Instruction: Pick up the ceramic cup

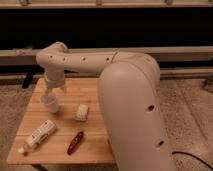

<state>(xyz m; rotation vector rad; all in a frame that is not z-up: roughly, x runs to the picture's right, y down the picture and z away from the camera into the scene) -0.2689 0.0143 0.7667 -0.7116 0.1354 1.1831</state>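
The ceramic cup (pixel 50 103) is small, white and handleless, and stands on the left part of the wooden table (pixel 95 90). My gripper (pixel 52 93) hangs from the white arm above the cup's rim. The fingers show below the arm's wrist. The arm's big white body fills the right of the view.
A pale wrapped snack (pixel 82 112) lies right of the cup. A white bottle (pixel 37 135) lies at the front left. A dark red packet (pixel 75 142) lies at the front middle. The orange bowl is hidden behind the arm. A rail runs behind the table.
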